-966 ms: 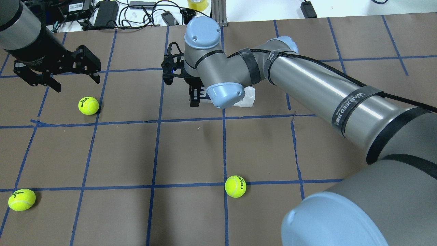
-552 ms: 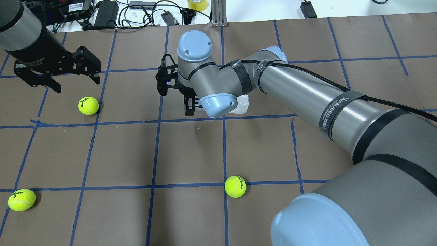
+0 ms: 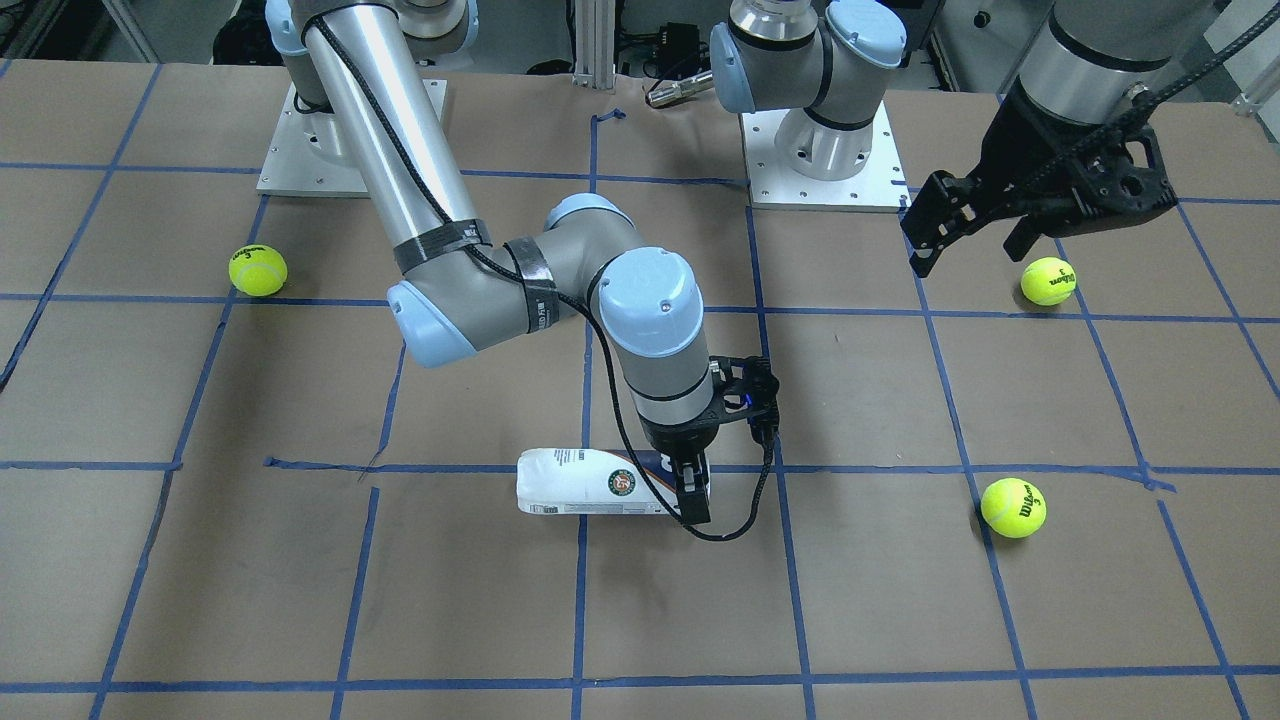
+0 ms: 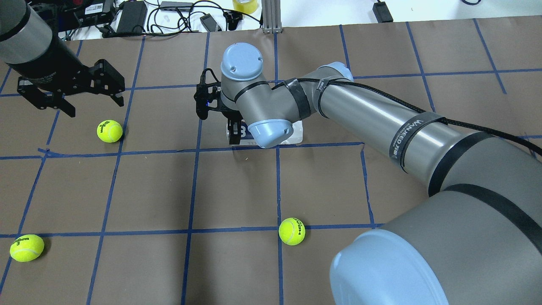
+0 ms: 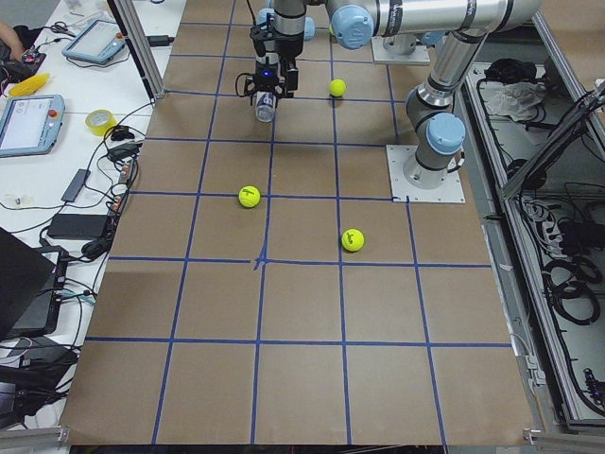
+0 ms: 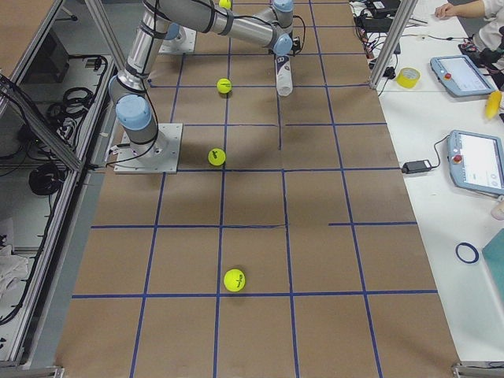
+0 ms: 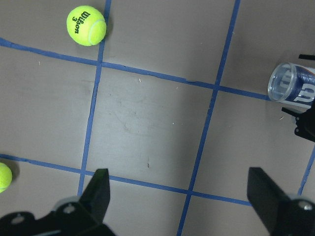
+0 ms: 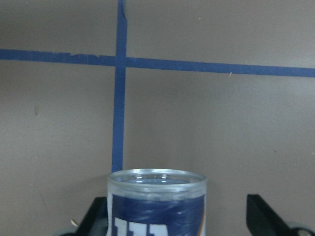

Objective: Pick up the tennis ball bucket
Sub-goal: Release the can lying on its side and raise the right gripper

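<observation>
The can point(image 3: 575, 482) lies on its side on the table point(image 3: 300, 600) near the middle, open navy end toward the robot's left. The right pincer point(image 3: 690, 487) is down over that end, astride it, one finger close against the wall, the other a little apart: open, holding nothing now. I judge the release to be the step in hand; next it must stay open and move away, leaving the can on the table. The left pincer point(image 7: 182, 196) hangs wide open, well apart, near a ball point(image 4: 109, 131)
</observation>
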`<state>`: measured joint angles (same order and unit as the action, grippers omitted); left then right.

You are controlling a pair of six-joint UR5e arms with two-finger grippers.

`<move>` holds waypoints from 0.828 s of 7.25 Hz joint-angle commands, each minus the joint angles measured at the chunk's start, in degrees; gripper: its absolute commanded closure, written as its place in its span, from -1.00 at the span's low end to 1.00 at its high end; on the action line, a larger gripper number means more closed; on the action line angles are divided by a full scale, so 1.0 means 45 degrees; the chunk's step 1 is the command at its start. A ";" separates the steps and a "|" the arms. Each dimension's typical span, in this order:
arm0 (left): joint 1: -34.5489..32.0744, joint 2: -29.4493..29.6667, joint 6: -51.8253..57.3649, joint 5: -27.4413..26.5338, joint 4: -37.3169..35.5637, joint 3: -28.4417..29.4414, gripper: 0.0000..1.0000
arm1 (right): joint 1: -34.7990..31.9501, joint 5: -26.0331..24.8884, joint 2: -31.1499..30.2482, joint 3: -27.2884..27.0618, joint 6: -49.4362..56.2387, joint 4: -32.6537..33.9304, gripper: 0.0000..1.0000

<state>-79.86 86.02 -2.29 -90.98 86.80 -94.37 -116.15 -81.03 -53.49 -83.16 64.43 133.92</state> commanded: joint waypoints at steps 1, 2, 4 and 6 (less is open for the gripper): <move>0.0032 0.0356 -0.0017 0.0099 -0.0341 -0.0529 -1.00 | 0.1097 0.0869 -0.1229 0.0102 -0.0426 -0.0634 -1.00; 0.0013 0.0570 -0.0018 0.0313 -0.1311 -0.0707 -1.00 | 0.2283 0.0915 -0.1798 0.0140 -0.0430 -0.1587 -1.00; -0.0007 0.1039 -0.0194 0.2530 -0.1748 -0.0728 -1.00 | 0.4356 0.1071 -0.3009 0.0179 -0.1572 -0.2416 -1.00; -0.0085 0.1897 -0.0194 0.4233 -0.2878 -0.0864 -1.00 | 0.5862 0.0509 -0.4297 0.0160 -0.3917 -0.4296 -1.00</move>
<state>-80.04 92.21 -3.13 -76.86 76.82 -97.78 -94.46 -77.28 -68.89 -82.45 52.85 120.90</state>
